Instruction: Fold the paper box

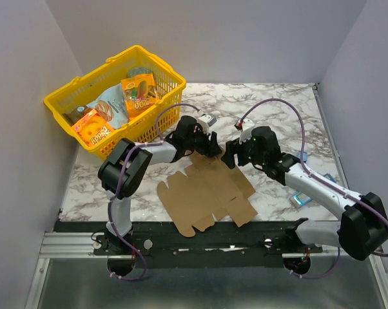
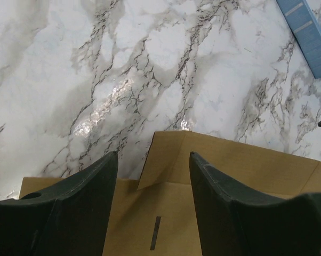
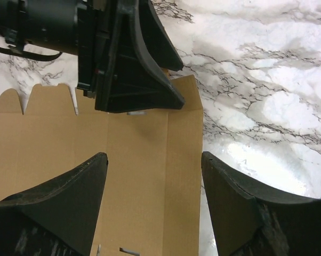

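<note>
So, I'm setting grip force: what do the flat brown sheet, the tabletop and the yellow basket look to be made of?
Paper box: thin matte brown cardboard, with die-cut tabs and pressed creases. Tabletop: white marble pattern, glossy, showing glare; stone or printed laminate, cannot tell. Yellow basket: likely moulded plastic, with an even colour and lattice walls.

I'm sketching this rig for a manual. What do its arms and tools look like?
Both arms have black joints and pale grey links: left arm, right arm. A lilac cable loops along each. The left tool and right tool each have two dark, wedge-shaped fingers.
</note>
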Motion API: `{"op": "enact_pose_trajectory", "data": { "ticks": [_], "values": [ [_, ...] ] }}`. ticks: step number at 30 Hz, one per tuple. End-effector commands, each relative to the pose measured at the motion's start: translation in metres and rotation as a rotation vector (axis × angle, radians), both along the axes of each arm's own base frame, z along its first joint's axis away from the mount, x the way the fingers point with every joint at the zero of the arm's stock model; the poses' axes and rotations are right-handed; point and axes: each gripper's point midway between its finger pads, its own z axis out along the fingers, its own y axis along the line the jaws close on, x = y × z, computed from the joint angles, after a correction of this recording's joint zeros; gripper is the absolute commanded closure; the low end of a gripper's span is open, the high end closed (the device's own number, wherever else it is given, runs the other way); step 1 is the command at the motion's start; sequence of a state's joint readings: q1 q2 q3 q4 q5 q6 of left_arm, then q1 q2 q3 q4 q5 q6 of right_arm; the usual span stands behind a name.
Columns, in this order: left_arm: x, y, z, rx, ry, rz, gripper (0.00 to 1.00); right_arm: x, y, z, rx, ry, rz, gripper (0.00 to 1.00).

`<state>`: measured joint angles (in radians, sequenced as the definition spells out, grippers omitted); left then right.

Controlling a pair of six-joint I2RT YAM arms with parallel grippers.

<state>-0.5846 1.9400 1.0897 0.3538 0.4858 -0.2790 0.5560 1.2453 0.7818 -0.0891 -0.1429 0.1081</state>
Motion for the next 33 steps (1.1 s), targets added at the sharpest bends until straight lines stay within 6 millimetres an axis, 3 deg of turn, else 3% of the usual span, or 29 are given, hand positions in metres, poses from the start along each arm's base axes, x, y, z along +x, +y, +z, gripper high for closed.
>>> {"op": "enact_pose_trajectory", "data": {
  "ticks": [1, 5, 9, 12, 13, 16, 23, 24, 25, 27, 28, 30, 31, 33],
  "values": [
    [-0.008, -0.012, 0.001, -0.026, 0.003, -0.130, 0.35, -0.002, 0.001, 0.016, 0.041, -0.013, 0.013, 0.21],
    [-0.012, -0.015, -0.008, -0.034, 0.044, -0.168, 0.38, -0.002, -0.001, 0.017, 0.041, -0.017, 0.008, 0.21],
    [-0.014, -0.015, -0.015, -0.026, 0.068, -0.188, 0.50, -0.002, -0.003, 0.018, 0.045, -0.019, 0.004, 0.21],
    [-0.016, -0.016, -0.014, -0.035, 0.071, -0.203, 0.63, -0.002, -0.004, 0.019, 0.046, -0.024, 0.000, 0.21],
    [-0.017, -0.016, -0.014, -0.038, 0.074, -0.208, 0.73, -0.003, -0.005, 0.019, 0.045, -0.025, -0.003, 0.21],
    [-0.019, -0.018, -0.007, -0.071, 0.070, -0.219, 0.91, -0.003, -0.006, 0.024, 0.050, -0.025, -0.013, 0.21],
    [-0.006, -0.012, 0.037, -0.173, -0.006, -0.172, 0.96, 0.001, -0.011, 0.054, 0.090, -0.026, -0.085, 0.18],
    [0.000, -0.009, 0.045, -0.184, -0.041, -0.146, 0.96, 0.005, -0.012, 0.070, 0.129, -0.023, -0.123, 0.18],
    [0.009, -0.002, 0.044, -0.168, -0.061, -0.080, 0.96, 0.006, -0.017, 0.072, 0.128, 0.000, -0.166, 0.18],
    [0.020, 0.005, 0.064, -0.177, -0.146, -0.008, 0.96, 0.010, -0.020, 0.083, 0.194, 0.045, -0.254, 0.18],
    [0.022, 0.011, 0.061, -0.160, -0.175, 0.018, 0.96, 0.011, -0.021, 0.091, 0.220, 0.057, -0.286, 0.18],
    [0.035, 0.022, 0.085, -0.179, -0.277, 0.114, 0.96, 0.010, -0.016, 0.098, 0.312, 0.120, -0.338, 0.18],
    [0.034, 0.029, 0.081, -0.172, -0.288, 0.148, 1.00, 0.011, -0.011, 0.101, 0.346, 0.144, -0.337, 0.18],
    [0.043, 0.041, 0.106, -0.210, -0.395, 0.233, 1.00, 0.011, -0.003, 0.103, 0.428, 0.220, -0.380, 0.18]
  ]
}}
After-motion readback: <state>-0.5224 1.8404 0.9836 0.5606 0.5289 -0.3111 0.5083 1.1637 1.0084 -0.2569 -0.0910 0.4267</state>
